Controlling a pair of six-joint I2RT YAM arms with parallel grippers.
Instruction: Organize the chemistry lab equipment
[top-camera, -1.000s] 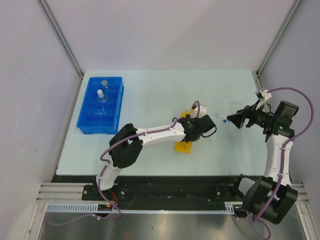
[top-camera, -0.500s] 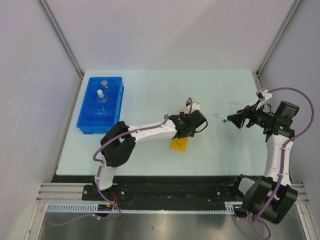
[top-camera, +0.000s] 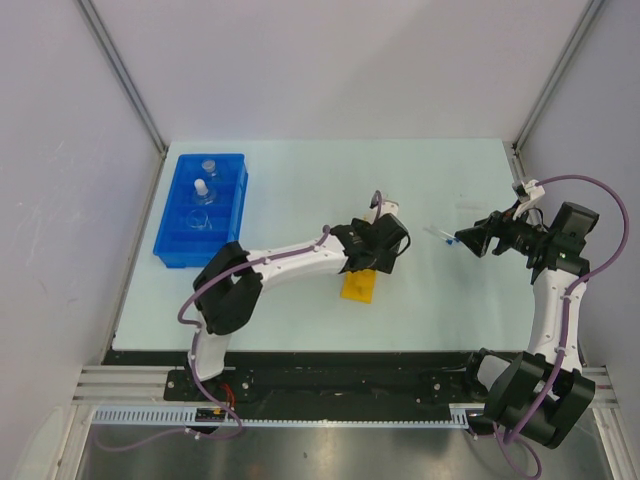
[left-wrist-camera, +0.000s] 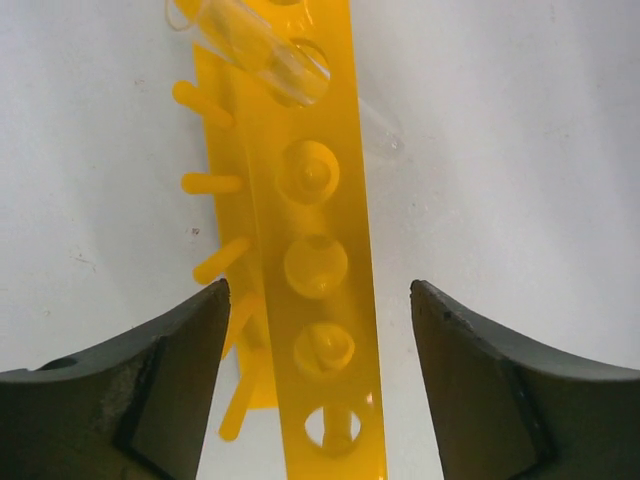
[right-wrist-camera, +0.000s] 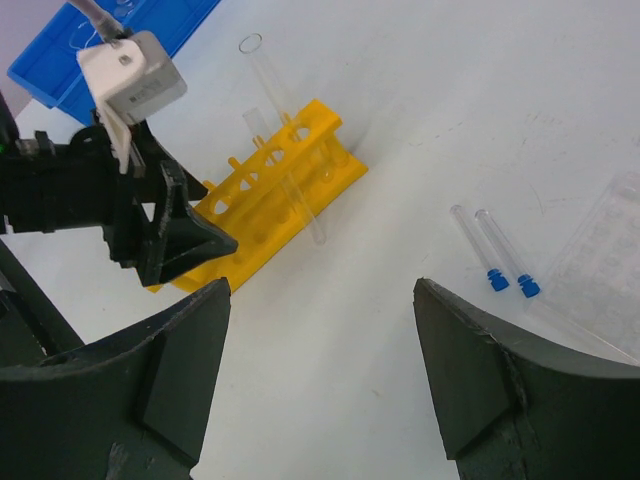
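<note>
Left fingers (top-camera: 372, 258) spread wide over the yellow holed tube rack (left-wrist-camera: 315, 250), gripping nothing.
The rack lies on the desk (top-camera: 300, 180) at the centre of the top view, between the 2 fingers and touching neither; 2 thin clear tubes (right-wrist-camera: 258, 85) lean in its holes. The right fingers (top-camera: 466, 240), at that view's right, are released and empty. 2 tiny blue-tipped droppers (right-wrist-camera: 478, 248) lie beside the clear flat slide (right-wrist-camera: 600, 240). The blue compartmented plastic tray (top-camera: 185, 250), upper left, holds small clear glass flasks (top-camera: 201, 190).
</note>
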